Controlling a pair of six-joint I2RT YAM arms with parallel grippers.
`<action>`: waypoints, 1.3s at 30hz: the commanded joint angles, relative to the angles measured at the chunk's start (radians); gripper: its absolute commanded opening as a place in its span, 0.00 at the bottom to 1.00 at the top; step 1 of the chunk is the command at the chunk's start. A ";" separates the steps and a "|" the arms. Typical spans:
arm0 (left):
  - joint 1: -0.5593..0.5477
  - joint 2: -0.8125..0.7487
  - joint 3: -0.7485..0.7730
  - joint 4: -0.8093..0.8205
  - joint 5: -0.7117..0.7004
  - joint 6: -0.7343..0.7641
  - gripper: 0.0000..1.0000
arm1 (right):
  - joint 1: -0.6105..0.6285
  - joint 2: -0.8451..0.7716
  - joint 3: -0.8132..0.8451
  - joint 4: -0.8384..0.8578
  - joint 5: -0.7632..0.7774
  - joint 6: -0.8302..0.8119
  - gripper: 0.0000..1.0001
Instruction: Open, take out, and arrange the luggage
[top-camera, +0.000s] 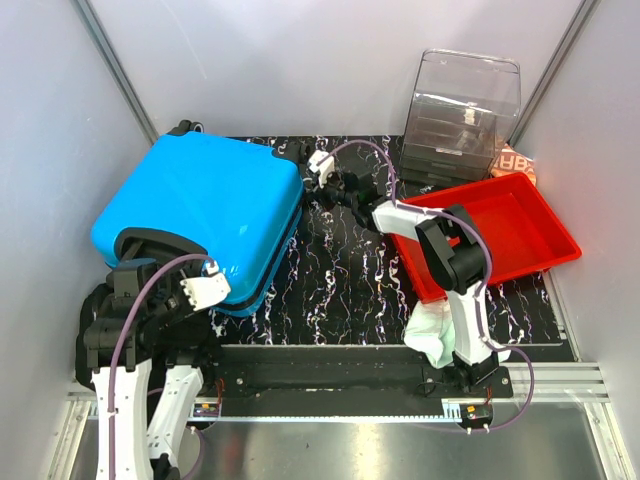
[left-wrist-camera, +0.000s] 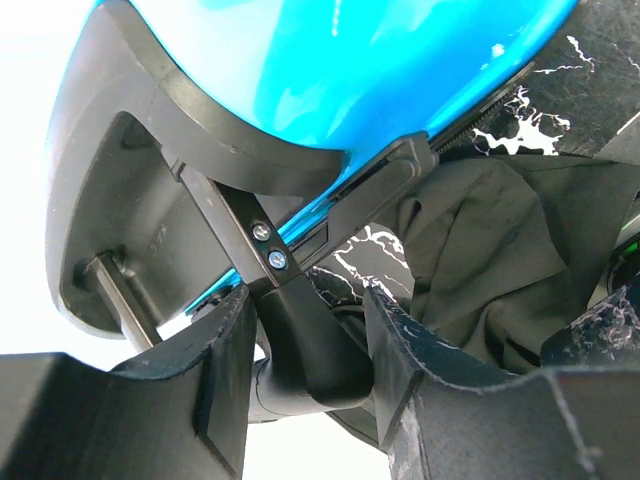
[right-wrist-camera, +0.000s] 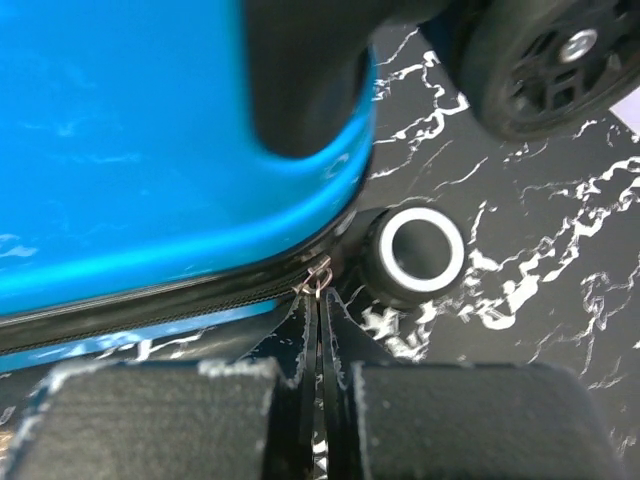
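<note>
The bright blue luggage (top-camera: 200, 215) lies flat on the black marbled mat (top-camera: 340, 290) at the left, its shell closed. My left gripper (top-camera: 205, 290) is at its near corner; in the left wrist view (left-wrist-camera: 305, 370) the fingers are closed on either side of the black handle (left-wrist-camera: 310, 350) under the blue shell (left-wrist-camera: 350, 60). My right gripper (top-camera: 318, 172) is at the far right corner. In the right wrist view (right-wrist-camera: 319, 310) it is shut on the zipper pull (right-wrist-camera: 317, 275) by the zip line, next to a black-and-white wheel (right-wrist-camera: 415, 255).
A red plastic tray (top-camera: 545, 255) sits tilted at the right, under my right arm. A clear plastic drawer box (top-camera: 465, 110) stands at the back right, with an orange item (top-camera: 515, 160) beside it. Dark grey fabric (left-wrist-camera: 490, 250) bunches beside the case. Grey walls close in both sides.
</note>
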 joint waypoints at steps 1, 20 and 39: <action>-0.028 -0.012 -0.007 -0.224 0.127 0.149 0.00 | -0.087 0.040 0.190 0.095 0.047 -0.087 0.00; -0.028 0.010 -0.011 -0.220 0.112 0.112 0.18 | -0.111 0.344 0.466 0.529 -0.441 -0.001 0.00; -0.156 0.404 0.366 0.173 0.390 -0.587 0.99 | -0.051 0.075 -0.035 0.767 -0.479 0.085 0.00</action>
